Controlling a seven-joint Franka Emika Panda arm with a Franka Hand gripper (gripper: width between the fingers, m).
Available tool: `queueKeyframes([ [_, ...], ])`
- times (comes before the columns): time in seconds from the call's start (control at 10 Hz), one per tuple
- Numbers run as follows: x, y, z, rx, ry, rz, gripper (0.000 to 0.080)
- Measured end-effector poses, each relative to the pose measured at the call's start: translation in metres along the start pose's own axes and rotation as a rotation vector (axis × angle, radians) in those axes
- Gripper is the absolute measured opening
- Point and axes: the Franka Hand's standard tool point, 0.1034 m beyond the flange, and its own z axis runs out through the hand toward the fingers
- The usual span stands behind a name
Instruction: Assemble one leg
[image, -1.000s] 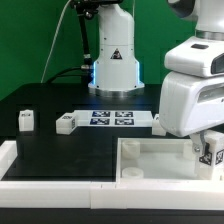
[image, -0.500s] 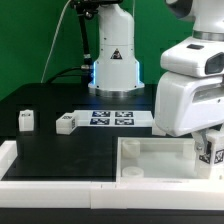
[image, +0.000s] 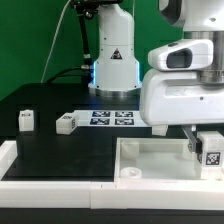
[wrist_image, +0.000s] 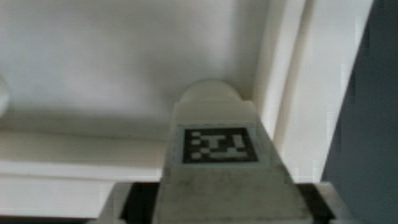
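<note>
My gripper is shut on a white leg with a black-and-white tag, holding it over the right end of the large white tray in the exterior view. In the wrist view the leg fills the middle, tag facing the camera, its tip close to the tray's inner corner. Dark fingers press its two sides. Two more legs lie on the black table at the exterior view's left.
The marker board lies behind the tray. The robot base stands at the back against a green wall. A white rim runs along the table's front.
The gripper and arm have turned, carrying the leg with them. The two loose legs have not moved.
</note>
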Motion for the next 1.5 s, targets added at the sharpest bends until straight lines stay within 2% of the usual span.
queueKeyframes([
  [0.1, 0.0, 0.001, 0.0, 0.014, 0.008, 0.136, 0.0291],
  [0.3, -0.001, 0.001, 0.001, 0.013, 0.018, 0.432, 0.0291],
  [0.7, -0.003, 0.017, -0.001, -0.041, 0.024, 0.728, 0.0311],
  [0.9, -0.003, 0.022, -0.001, -0.054, 0.027, 0.758, 0.0314],
  [1.0, -0.003, 0.022, 0.0, -0.054, 0.027, 0.76, 0.039],
  [1.1, -0.003, 0.022, 0.0, -0.054, 0.027, 0.759, 0.039],
  [1.2, -0.004, 0.022, 0.0, -0.054, 0.027, 0.759, 0.0536],
  [1.3, -0.004, 0.022, 0.001, -0.054, 0.026, 0.759, 0.0614],
  [1.5, -0.004, 0.022, 0.001, -0.055, 0.026, 0.759, 0.0642],
])
